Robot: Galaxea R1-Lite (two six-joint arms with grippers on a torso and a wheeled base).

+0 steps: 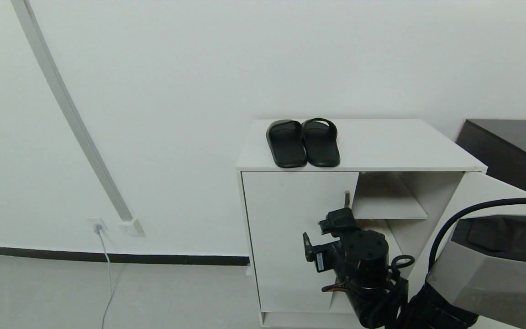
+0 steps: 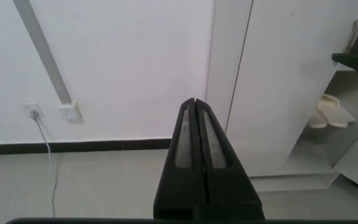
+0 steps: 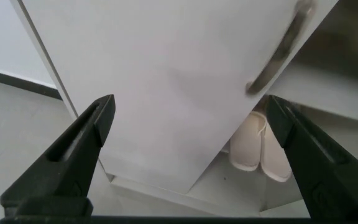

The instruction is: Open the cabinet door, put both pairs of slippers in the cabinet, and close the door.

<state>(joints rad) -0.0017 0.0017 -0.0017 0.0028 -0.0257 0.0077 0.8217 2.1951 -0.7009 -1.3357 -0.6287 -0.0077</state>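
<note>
A pair of black slippers (image 1: 303, 142) lies side by side on top of the white cabinet (image 1: 381, 146). The cabinet's left door (image 1: 290, 228) is closed, and its right door (image 1: 482, 192) is swung out to the right. On the lower shelf inside sits a pair of beige slippers (image 3: 260, 146), also seen from the side (image 2: 331, 112). My right gripper (image 3: 190, 106) is open in front of the closed door, just below its handle (image 3: 278, 56), holding nothing. My left gripper (image 2: 195, 106) is shut and empty, off to the cabinet's left above the floor.
A dark piece of furniture (image 1: 509, 146) stands right of the cabinet. On the wall to the left are a socket with a hanging cable (image 1: 97, 225) and a slanted conduit (image 1: 69, 109). Open floor (image 1: 107, 292) lies left of the cabinet.
</note>
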